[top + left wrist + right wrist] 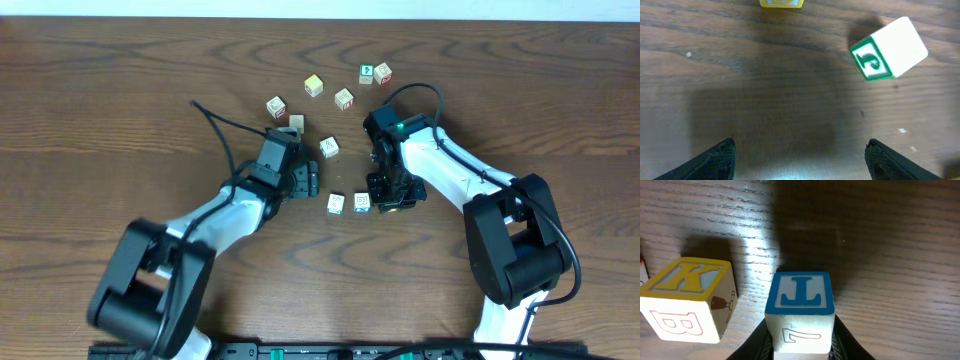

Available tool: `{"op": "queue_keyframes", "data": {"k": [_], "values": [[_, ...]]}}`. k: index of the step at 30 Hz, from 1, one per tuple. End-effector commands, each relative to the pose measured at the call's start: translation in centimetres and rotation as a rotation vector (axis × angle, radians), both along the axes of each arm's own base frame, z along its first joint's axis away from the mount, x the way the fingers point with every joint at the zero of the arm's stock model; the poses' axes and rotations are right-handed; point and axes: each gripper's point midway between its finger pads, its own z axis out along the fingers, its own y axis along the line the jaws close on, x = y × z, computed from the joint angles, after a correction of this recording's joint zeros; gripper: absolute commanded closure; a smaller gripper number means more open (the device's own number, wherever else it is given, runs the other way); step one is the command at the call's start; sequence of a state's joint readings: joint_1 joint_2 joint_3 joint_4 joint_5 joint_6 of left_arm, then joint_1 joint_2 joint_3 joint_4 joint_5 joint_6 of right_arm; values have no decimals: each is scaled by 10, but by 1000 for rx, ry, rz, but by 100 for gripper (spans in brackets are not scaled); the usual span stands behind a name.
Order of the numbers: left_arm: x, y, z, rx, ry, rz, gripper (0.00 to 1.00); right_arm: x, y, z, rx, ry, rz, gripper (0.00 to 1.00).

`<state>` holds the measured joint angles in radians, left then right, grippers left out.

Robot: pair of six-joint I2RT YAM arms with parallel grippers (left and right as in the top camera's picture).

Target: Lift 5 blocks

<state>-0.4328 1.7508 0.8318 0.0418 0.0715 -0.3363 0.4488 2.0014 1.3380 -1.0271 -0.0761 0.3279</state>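
Left gripper: fingers spread wide, nothing between them, only the bare dark brown wooden table below. A small white wooden block with a green-framed letter face sits ahead and to the right of the fingers, clear of both and turned corner-on to the wrist camera. A yellow-edged block is cut off at the top of that view. Right gripper: narrow, clamped on a small pale wooden block with a blue-framed T on top and a 7 on its near side. The black fingers press both flanks. Can't tell if the block is clear of the table. Just beside it, not touching: a pale wooden block with a yellow-framed K on top and a red B on its near face, resting on the wood. Overhead: two small pale blocks lie side by side next to the right gripper. Further out are a red-edged block, a yellowish block, a pale picture block and a second red-edged block, the last just beside a green-faced cube. A plain cream cube sits close to the left arm's tip.
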Motion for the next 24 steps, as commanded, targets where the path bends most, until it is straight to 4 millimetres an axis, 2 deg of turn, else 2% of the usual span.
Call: {"op": "queue_keyframes", "data": {"k": [1,3,7,11,17,21,24], "values": [[25,-5,3,17,-34,-10,18,-28,8,-22,25,114,27,93],[38,-6,2,15,-39,-1,18,-29,8,-21,22,118,27,62],[60,-8,8,13,-64,4,17,-27,7,-14,25,96,37,31],[75,-2,17,14,-95,14,18,-24,7,5,38,54,51,27],[87,23,19,14,-103,71,18,-16,2,39,47,-48,56,23],[92,35,21,12,-113,98,18,-15,-3,61,63,-81,45,23],[100,41,25,10,-142,105,17,-9,-4,69,78,-109,73,24]]}}
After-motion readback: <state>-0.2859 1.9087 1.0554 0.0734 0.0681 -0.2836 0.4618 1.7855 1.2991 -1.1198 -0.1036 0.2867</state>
